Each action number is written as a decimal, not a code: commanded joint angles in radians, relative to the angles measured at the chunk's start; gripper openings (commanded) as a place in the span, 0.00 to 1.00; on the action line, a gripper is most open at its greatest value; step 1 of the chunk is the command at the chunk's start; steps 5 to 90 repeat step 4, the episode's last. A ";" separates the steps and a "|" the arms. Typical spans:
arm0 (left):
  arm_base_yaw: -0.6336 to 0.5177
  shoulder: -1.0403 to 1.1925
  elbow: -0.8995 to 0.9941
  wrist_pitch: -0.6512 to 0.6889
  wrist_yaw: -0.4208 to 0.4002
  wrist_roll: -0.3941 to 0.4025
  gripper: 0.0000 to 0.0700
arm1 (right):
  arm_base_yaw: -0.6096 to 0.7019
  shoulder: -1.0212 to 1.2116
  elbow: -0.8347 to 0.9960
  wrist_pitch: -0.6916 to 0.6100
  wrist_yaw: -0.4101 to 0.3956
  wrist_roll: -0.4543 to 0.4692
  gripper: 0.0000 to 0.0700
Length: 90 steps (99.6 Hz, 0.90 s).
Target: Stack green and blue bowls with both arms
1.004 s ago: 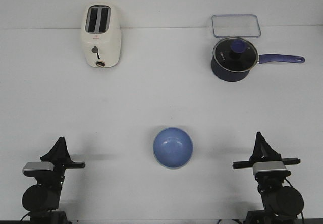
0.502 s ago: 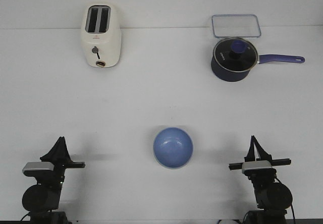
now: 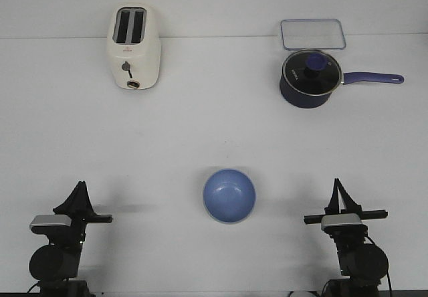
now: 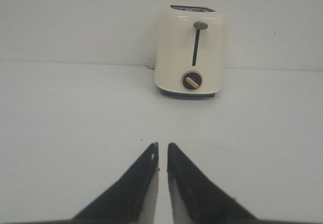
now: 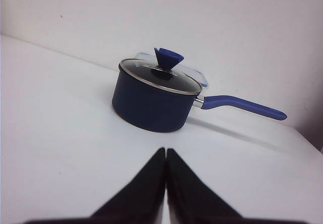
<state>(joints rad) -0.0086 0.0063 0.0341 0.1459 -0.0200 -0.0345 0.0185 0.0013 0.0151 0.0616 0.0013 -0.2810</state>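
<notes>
The periwinkle blue bowl [image 3: 229, 194] sits upright and empty on the white table, near the front middle, between the two arms. No green bowl shows in any view. My left gripper [image 3: 81, 184] rests at the front left, well left of the bowl. In the left wrist view [image 4: 162, 146] its jaws are nearly together with a thin slit, holding nothing. My right gripper [image 3: 336, 183] rests at the front right, well right of the bowl. In the right wrist view [image 5: 166, 151] its jaws are pressed together and empty.
A cream toaster [image 3: 134, 46] stands at the back left, also in the left wrist view [image 4: 192, 50]. A dark navy saucepan [image 3: 309, 77] with glass lid stands at the back right, also in the right wrist view [image 5: 154, 100]. A clear lidded container [image 3: 313, 33] lies behind it.
My right arm has shifted a little to the left and drawn back towards the front edge, then held still. The left arm and the blue bowl have not moved.
</notes>
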 commanded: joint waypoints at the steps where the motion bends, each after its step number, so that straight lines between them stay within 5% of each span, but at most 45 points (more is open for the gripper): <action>1: 0.002 -0.001 -0.020 0.012 0.002 0.016 0.02 | 0.000 0.000 -0.002 0.013 0.002 -0.004 0.00; 90: 0.002 -0.002 -0.020 0.012 0.002 0.015 0.02 | 0.000 0.000 -0.002 0.013 0.002 -0.004 0.00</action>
